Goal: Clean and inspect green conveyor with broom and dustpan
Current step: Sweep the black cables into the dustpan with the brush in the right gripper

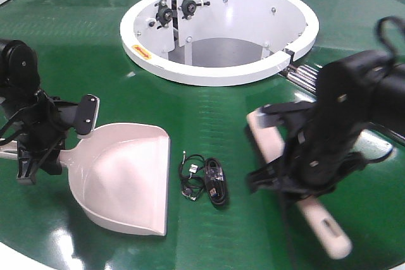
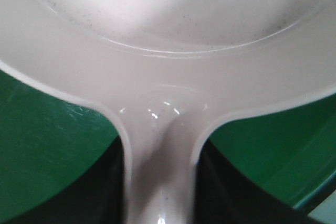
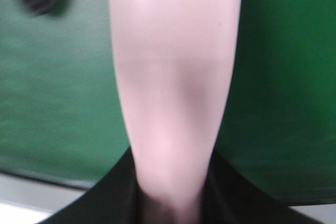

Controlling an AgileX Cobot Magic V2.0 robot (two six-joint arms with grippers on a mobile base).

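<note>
Glossy dark-green conveyor [image 1: 76, 36] across the whole front view, white central ring [image 1: 215, 74] at upper centre. At lower left, beige-pink dustpan [image 1: 126, 181] flat on the conveyor, lip towards the right, handle clamped in the left gripper [image 1: 56, 145]. Just right of the lip, a coiled black cable [image 1: 205, 181]. At lower right, right gripper [image 1: 294, 172] closed around the pale broom [image 1: 264, 132], handle end poking towards the bottom right corner.

Left wrist view: dustpan [image 2: 168, 51] filling the top, narrow neck at bottom centre pinched between 2 dark fingers [image 2: 100, 203], green on either side.

Right wrist view: blurred broom [image 3: 173, 77] down the middle, gripped at the bottom edge, green behind, white rim [image 3: 31, 195] at lower left.
</note>
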